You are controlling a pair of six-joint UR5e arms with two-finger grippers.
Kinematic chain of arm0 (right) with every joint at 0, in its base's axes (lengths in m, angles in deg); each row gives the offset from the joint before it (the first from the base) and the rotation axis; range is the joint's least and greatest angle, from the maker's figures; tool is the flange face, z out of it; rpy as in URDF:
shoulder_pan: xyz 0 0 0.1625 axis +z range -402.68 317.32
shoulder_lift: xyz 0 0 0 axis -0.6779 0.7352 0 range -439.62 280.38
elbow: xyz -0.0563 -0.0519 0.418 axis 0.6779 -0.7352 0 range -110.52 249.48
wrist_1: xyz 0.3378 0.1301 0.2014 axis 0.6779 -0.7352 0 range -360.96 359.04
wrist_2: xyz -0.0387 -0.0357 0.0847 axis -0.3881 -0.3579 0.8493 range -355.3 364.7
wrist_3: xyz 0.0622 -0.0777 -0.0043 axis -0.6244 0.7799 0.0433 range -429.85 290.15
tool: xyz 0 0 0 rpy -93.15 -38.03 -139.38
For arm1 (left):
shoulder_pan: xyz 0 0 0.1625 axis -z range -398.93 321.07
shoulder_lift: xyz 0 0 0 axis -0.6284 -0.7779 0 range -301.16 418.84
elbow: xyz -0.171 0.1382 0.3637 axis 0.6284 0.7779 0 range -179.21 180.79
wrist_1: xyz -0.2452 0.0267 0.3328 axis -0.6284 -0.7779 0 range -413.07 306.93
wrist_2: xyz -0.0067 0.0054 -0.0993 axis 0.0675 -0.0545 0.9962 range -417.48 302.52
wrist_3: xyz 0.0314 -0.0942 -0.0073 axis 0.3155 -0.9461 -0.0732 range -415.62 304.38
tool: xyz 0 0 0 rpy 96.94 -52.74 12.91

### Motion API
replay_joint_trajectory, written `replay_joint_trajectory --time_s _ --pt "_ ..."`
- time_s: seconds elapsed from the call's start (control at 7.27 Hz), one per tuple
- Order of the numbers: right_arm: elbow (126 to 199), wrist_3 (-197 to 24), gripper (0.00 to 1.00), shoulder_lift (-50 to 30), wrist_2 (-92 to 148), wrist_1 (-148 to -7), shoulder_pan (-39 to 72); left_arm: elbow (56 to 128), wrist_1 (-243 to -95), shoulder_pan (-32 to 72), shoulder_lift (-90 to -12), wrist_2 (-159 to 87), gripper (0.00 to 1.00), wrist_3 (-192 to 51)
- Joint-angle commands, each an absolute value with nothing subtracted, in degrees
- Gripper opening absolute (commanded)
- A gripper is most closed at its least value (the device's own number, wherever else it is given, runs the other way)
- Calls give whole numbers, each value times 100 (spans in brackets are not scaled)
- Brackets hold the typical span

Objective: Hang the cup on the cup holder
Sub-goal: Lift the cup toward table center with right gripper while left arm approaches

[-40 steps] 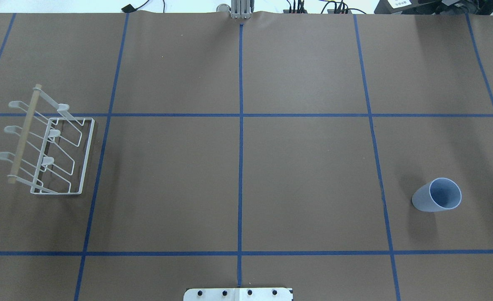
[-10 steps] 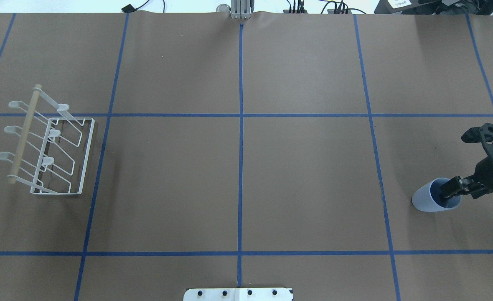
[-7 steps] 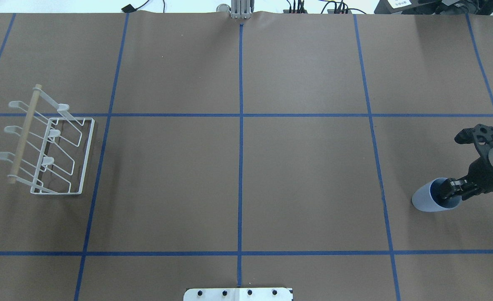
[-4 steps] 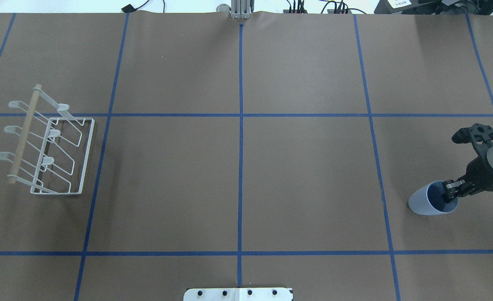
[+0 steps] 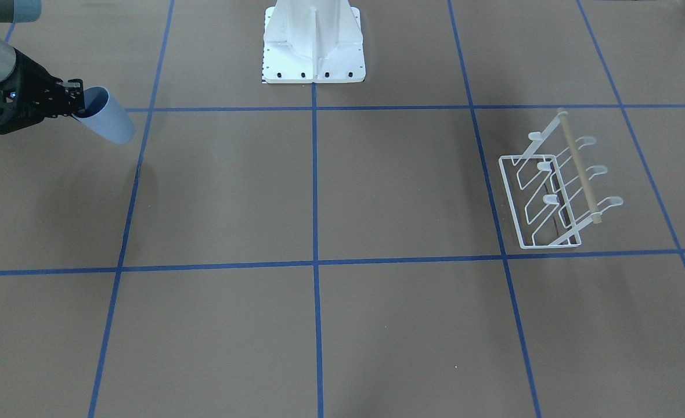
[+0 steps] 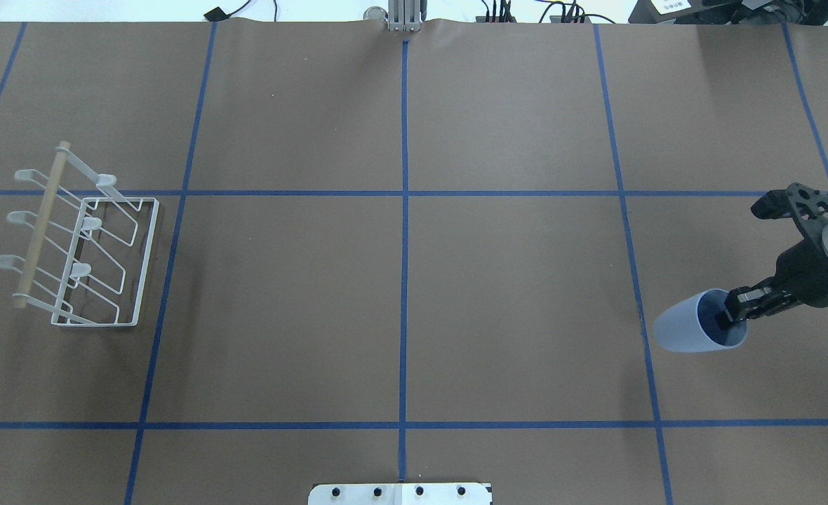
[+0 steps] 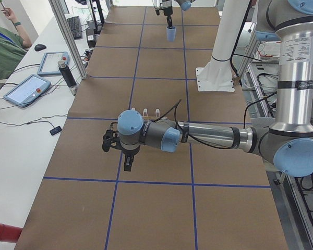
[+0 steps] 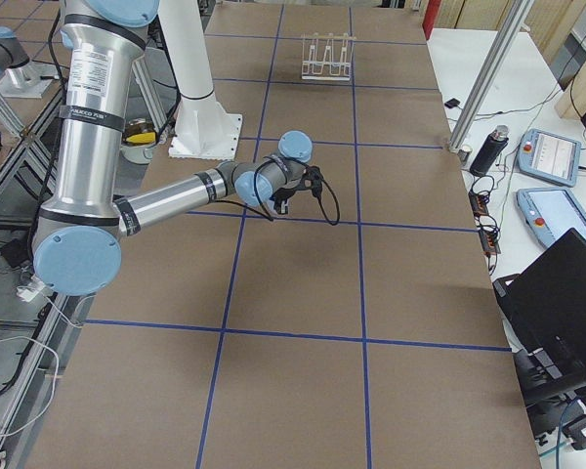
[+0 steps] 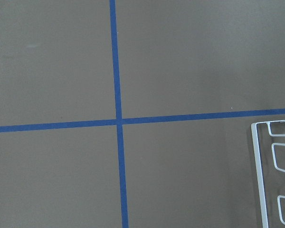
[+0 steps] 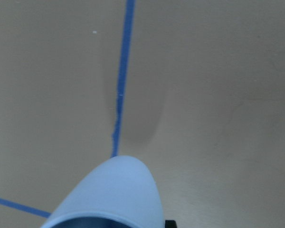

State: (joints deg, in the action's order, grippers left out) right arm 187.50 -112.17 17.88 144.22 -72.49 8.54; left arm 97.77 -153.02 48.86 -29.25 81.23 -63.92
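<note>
The light-blue cup (image 6: 688,333) hangs tilted above the table's right part, its mouth toward my right gripper (image 6: 733,314). That gripper is shut on the cup's rim, with one finger inside. The front view shows the same cup (image 5: 110,125) and gripper (image 5: 75,100) at far left. The cup (image 10: 114,190) fills the bottom of the right wrist view. The white wire cup holder (image 6: 149,259) stands far off at the table's left, also seen in the front view (image 5: 508,197). My left gripper (image 7: 126,161) shows only in the exterior left view, beside the rack; I cannot tell its state.
The white robot base (image 5: 313,40) sits at the table's middle edge. Blue tape lines (image 6: 404,280) grid the brown table. A corner of the rack base (image 9: 261,175) shows in the left wrist view. Tablets (image 7: 28,89) and a person's sleeve (image 7: 2,49) lie beside the table.
My right gripper came in from the right, closed on the cup's rim and raised it. The cup has since shifted left and tipped further over. The rack has not moved.
</note>
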Motion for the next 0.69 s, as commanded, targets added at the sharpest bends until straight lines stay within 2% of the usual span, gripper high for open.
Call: replay_joint_trajectory --time_s 0.0,0.28,0.55 --pt "18315 -12514 0 553 14480 -6534 883 9721 -15483 4878 -3088 8113 98 -6380" --pt "17839 -13694 0 -364 14009 -5681 787 9127 -16865 4843 -3378 8095 98 -7321" --pt "17829 -14513 0 -893 13226 -5476 462 8301 -18886 4554 -3658 8060 98 -8797"
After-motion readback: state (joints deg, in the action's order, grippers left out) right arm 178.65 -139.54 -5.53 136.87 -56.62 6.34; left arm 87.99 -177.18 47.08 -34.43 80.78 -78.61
